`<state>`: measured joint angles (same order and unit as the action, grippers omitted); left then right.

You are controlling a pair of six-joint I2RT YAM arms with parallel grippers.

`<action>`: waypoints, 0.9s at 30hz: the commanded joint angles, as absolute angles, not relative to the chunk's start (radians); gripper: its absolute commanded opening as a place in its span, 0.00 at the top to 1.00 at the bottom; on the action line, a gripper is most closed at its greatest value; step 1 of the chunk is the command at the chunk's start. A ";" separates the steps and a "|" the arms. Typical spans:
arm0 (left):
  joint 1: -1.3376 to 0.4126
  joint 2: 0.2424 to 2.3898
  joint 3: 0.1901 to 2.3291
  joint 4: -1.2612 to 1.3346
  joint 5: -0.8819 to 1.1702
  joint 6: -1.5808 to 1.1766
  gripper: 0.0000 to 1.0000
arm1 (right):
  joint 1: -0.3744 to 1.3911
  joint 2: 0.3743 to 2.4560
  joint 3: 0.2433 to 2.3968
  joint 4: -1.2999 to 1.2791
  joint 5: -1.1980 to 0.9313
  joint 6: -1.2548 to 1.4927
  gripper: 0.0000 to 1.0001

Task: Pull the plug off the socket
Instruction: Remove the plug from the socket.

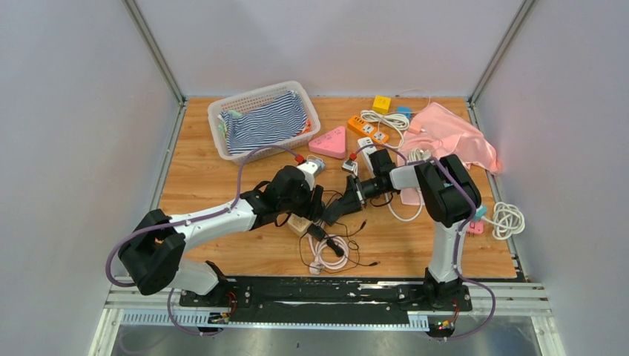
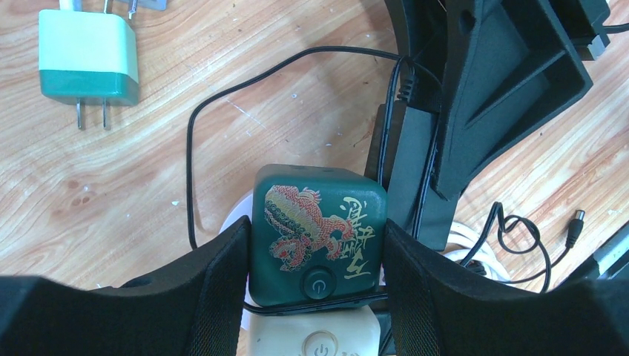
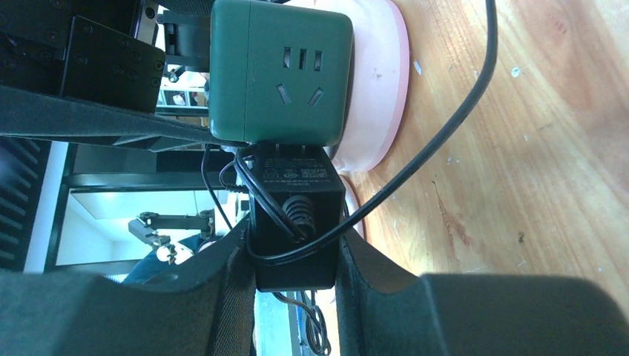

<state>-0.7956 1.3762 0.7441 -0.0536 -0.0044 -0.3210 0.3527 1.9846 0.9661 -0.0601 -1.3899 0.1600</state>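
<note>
Both arms meet near the middle of the wooden table [image 1: 208, 178], and everything turns on the green socket cube [image 2: 319, 196] held between them. The left gripper [image 2: 315, 225] is pinching that cube from both sides. Its black fingers [image 2: 222, 274] are pressed flat against the cube's walls, and the face with the dragon print and a round power button is turned up to the wrist camera.

The black plug [image 3: 293, 185], a boxy adapter, sits against the side of the cube that faces the right arm. It is still up against the socket, though I cannot tell whether its pins have started to slide out. The right gripper [image 3: 294, 237] is clamped on the plug's body, one finger on each flank. The plug's thin black cord [image 2: 193, 148] loops out on the wood around the cube's other side.

Directly under the cube, a cream block with its own power button [image 2: 315, 337] peeks out. A pale pink rounded thing [image 3: 378, 81] lies just behind the cube in the right wrist view. A white-and-green charger [image 2: 87, 55] lies flat on the wood near the cube, apart from it.

Well beyond the cube on the left arm's side stands a white basket [image 1: 222, 111] holding a striped cloth [image 1: 263, 122]. A pink triangle [image 1: 328, 142] lies straight beyond the cube. An orange power strip [image 1: 367, 127] and a pink cloth [image 1: 452, 133] lie beyond it on the right arm's side.
</note>
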 commanded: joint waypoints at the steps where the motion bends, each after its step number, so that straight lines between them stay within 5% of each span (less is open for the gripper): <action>1: -0.784 1.401 0.714 -0.114 -0.059 -0.339 1.00 | 0.367 1.937 0.972 -0.096 -1.326 0.079 1.00; 8: -0.791 1.398 0.715 -0.117 -0.073 -0.337 1.00 | 0.463 1.810 0.984 -0.119 -1.284 0.086 1.00; 19: -0.792 1.402 0.718 -0.115 -0.072 -0.344 1.00 | 0.363 2.016 0.954 -0.159 -1.288 0.061 1.00; 27: -0.792 1.409 0.724 -0.118 -0.065 -0.341 1.00 | 0.369 2.025 1.121 -0.134 -1.301 0.095 1.00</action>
<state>-0.8047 1.3754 0.7441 -0.0612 -0.0307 -0.3225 0.3637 1.9987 1.0351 -0.1574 -1.3636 0.1295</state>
